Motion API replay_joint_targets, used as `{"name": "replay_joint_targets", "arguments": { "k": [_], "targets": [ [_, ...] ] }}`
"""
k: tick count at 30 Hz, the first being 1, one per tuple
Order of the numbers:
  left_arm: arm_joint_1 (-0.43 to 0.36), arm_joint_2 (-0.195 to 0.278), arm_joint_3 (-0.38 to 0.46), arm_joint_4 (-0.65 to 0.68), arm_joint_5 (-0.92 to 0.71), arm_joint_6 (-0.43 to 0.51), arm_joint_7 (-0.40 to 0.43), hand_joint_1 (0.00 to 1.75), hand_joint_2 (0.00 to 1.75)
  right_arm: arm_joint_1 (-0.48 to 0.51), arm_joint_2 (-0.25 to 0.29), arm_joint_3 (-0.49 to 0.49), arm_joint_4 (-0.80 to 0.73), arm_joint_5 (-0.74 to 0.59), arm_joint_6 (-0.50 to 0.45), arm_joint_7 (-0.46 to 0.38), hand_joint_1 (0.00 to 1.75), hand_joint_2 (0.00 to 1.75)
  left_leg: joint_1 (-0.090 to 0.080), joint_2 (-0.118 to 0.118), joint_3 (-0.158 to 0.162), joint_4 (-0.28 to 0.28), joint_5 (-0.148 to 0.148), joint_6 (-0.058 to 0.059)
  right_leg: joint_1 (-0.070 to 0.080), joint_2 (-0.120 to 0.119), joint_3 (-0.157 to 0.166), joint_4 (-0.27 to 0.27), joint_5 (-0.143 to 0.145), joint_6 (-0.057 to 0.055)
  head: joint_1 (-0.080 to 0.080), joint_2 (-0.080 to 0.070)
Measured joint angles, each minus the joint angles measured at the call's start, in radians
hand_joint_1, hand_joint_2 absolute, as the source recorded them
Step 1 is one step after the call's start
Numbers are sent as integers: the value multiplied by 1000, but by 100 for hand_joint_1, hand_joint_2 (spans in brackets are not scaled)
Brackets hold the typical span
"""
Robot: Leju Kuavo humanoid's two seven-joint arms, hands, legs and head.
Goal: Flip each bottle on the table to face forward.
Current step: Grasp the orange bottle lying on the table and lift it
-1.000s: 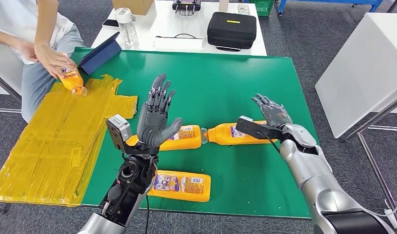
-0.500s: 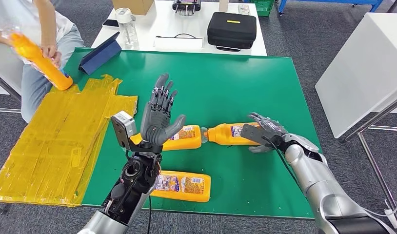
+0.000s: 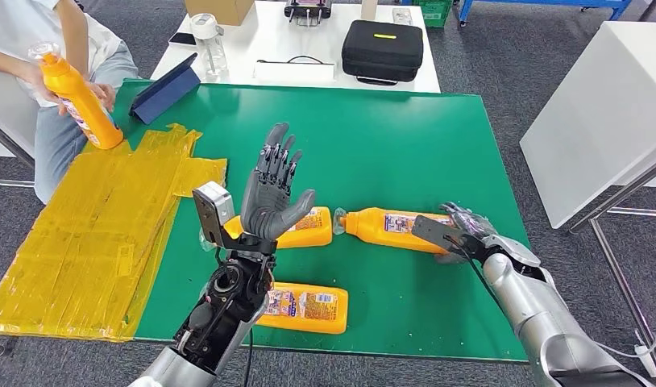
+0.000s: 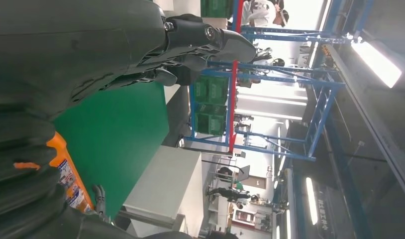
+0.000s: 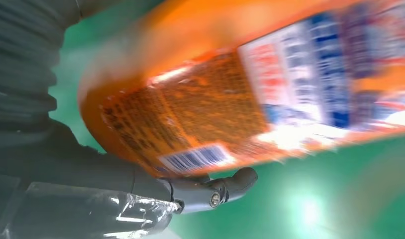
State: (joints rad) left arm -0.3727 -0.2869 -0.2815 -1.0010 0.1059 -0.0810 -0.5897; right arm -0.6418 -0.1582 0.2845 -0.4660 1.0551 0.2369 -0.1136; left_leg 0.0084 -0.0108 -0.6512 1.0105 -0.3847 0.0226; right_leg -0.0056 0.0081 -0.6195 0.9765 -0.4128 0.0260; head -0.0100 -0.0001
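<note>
- Right robot hand (image 3: 462, 231): wrapped around the base end of the lying orange bottle (image 3: 387, 226); in the right wrist view its fingers (image 5: 210, 189) curl under the bottle's label side.
- Left robot hand (image 3: 275, 187): raised above the table (image 3: 373, 129), palm upright, fingers spread, holding nothing.
- Second bottle (image 3: 305, 230): lying directly behind the left robot hand, its base end just beside the gripped bottle's cap.
- Third bottle (image 3: 305, 307): lying beside the left forearm, near the table's front edge.
- Yellow sheet (image 3: 91, 234): further out from the left robot hand, over the table's corner.
- Person (image 3: 43, 48): beyond the sheet, holding a fourth bottle (image 3: 79, 101) upright.
</note>
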Motion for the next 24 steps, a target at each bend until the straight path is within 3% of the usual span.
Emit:
{"name": "replay_joint_targets", "arguments": {
  "k": [1, 2, 24],
  "targets": [
    [0, 0, -2, 0, 1, -1, 1, 0, 175, 6, -3, 0, 1, 4, -10, 10, 171, 175, 0, 0, 0, 0, 0, 0, 0, 0, 0, 0, 0, 0, 0, 0],
    [-1, -1, -4, 0, 2, -1, 3, 0, 175, 12, -6, 0, 2, 8, -21, 18, 175, 175, 0, 0, 0, 0, 0, 0, 0, 0, 0, 0, 0, 0, 0, 0],
    [-2, -5, -30, -3, 13, -3, 18, 0, 175, 33, -7, -13, 1, 30, -58, 3, 175, 175, 0, 0, 6, 0, -1, 0, 0, 0, 6, 0, 0, 0, 0, 0]
  ]
}}
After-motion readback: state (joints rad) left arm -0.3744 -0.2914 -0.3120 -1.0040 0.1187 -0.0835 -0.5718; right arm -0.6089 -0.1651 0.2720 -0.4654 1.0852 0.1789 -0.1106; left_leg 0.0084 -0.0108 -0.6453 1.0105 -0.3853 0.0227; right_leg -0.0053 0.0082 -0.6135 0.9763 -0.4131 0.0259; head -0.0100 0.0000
